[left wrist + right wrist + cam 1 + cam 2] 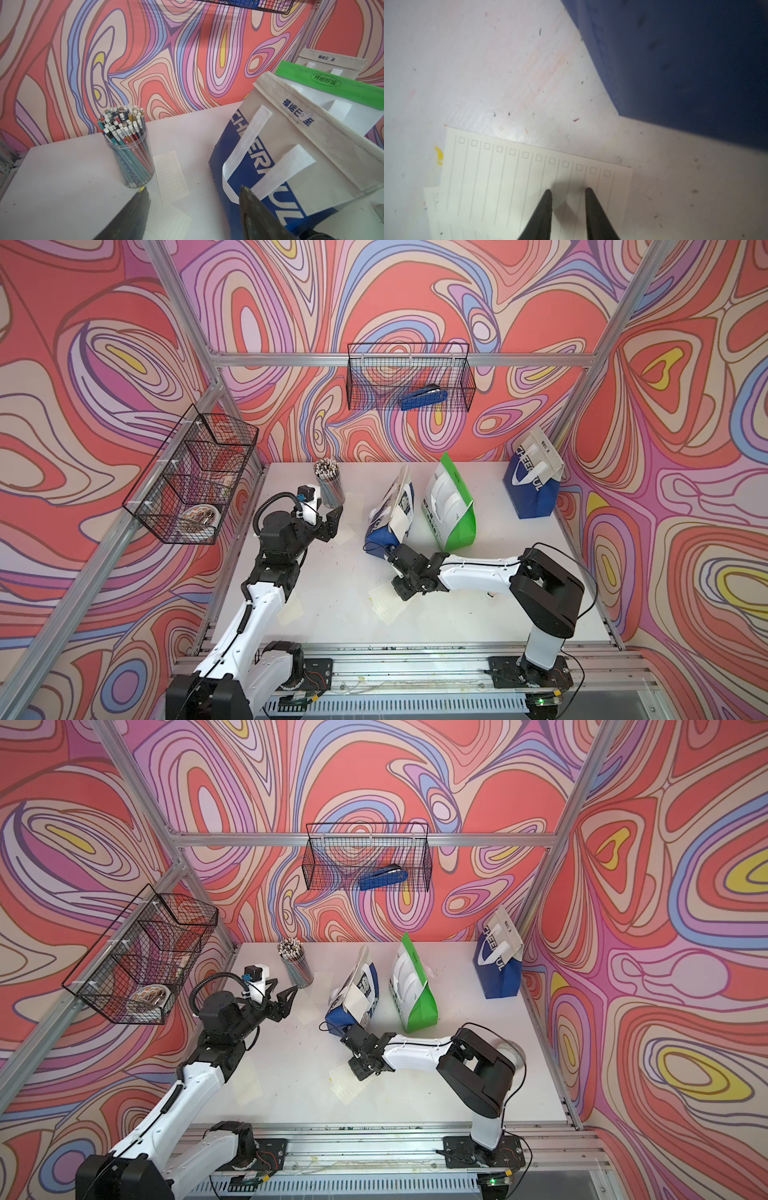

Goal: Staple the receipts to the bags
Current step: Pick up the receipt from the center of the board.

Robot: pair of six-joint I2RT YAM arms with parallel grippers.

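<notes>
Two receipts (519,187), thin cream paper rectangles ruled with faint lines and a row of small checkboxes, lie flat and overlapped on the scuffed white tabletop (488,72). They are near the dark blue base of the blue-and-white bag (390,514). The right gripper (568,190) points down over the upper slip. Its tapered black fingers stand a narrow gap apart with nothing clamped between them; contact with the paper cannot be confirmed. A third receipt (171,176) lies just beside the clear plastic cup (131,162) packed with eraser-tipped pencils.

The blue-and-white bag, fitted with textured white strap handles, stands tilted. The green-and-white bag (451,510) stands just beside it. A CHEERFUL bag (532,485), blue and white with large lettering, stands well apart in the far right corner.

The left gripper (193,188) hangs above the table near the cup, jaws wide and empty. A blue stapler (424,398) lies in the black wire basket (365,381) on the back wall.
</notes>
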